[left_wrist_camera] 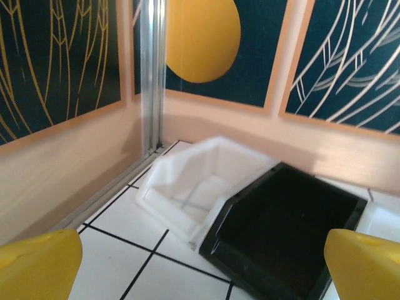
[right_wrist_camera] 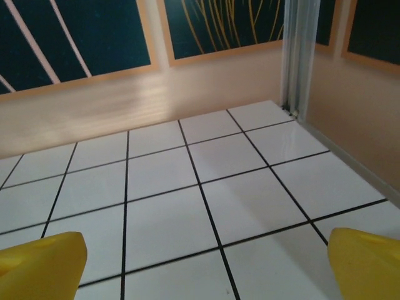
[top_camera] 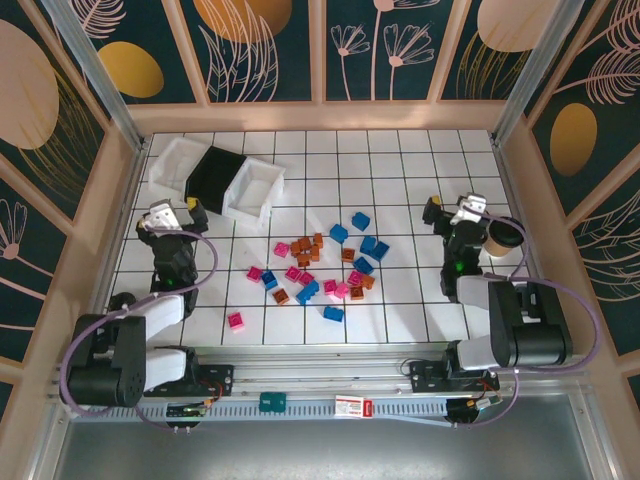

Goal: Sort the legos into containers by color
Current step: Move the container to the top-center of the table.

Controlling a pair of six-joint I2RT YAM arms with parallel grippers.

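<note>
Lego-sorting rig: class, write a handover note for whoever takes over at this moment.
Left gripper: open, empty, facing the bins.
Right gripper: open, empty, over bare tiles.
Small pink, orange-brown and blue plastic lego bricks: loose mid-table.
Black rectangular plastic bin between the corner white plastic bin and the inner white plastic bin, far left; none holds bricks.
Done: nothing. Left: sort every brick.

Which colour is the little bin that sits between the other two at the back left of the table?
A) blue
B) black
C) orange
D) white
B: in the top view the black bin sits in the middle, with the left white bin on one side and the right white bin on the other.
</note>
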